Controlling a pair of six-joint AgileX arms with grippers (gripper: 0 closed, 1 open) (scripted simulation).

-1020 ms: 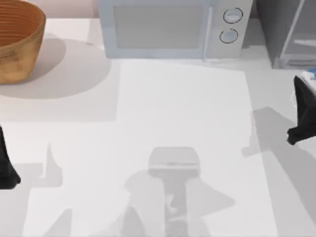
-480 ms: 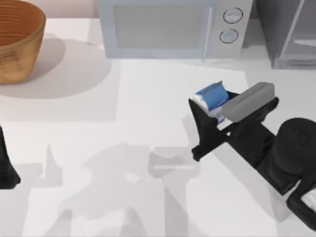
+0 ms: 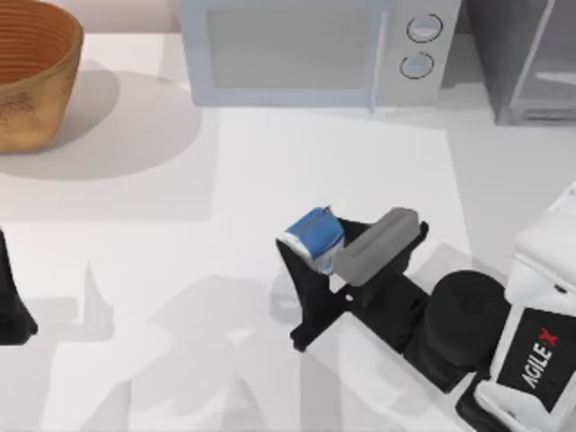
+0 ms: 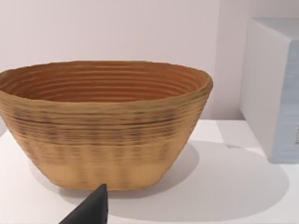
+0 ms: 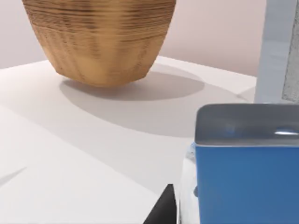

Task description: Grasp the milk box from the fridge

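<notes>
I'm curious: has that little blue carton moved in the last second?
Yes. The milk box, in the right gripper, went a little leftward in front of the microwave.

One milk box (image 3: 315, 236), blue-faced, just in front of the microwave (image 3: 310, 49). One microwave, with two round knobs (image 3: 423, 30). One fridge (image 3: 526, 54), right beside the microwave. One woven basket (image 3: 31, 72), left of the microwave, well apart. Two arms: one right gripper (image 3: 310, 270) by the milk box, one left gripper (image 3: 13, 306) far left of the microwave. One table (image 3: 180, 315).
</notes>
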